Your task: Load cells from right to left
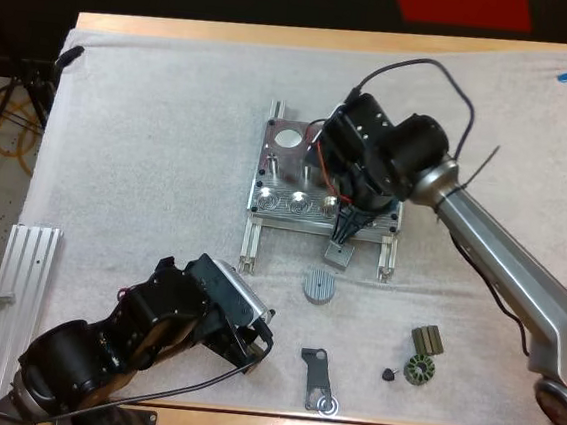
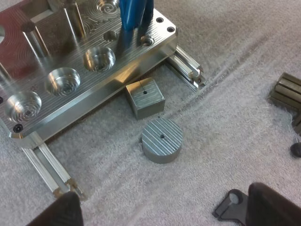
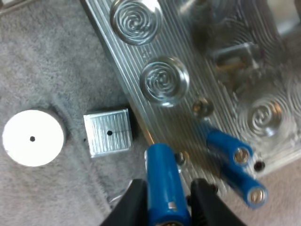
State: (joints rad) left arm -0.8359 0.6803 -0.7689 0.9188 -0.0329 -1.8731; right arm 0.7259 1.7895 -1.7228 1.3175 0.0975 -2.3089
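The metal fixture (image 1: pixel 285 173) lies mid-mat, with three round pockets along its front row (image 2: pixel 63 81). My right gripper (image 1: pixel 346 226) hangs over the fixture's front right end, shut on a blue cylinder (image 3: pixel 161 175) that it holds just off the fixture's edge (image 3: pixel 141 94). Two more blue cylinders (image 3: pixel 235 151) stand in the fixture close by, seen upright at its right end (image 2: pixel 134 14). My left gripper (image 1: pixel 254 338) is held high near the table's front, its fingers (image 2: pixel 66 213) wide apart with nothing between them.
A small square metal block (image 1: pixel 339 254) and a ribbed grey disc (image 1: pixel 321 284) lie just in front of the fixture. A dark bracket (image 1: pixel 320 380) and small dark parts (image 1: pixel 424 355) sit at front right. An aluminium rail (image 1: pixel 9 297) lies at the left edge.
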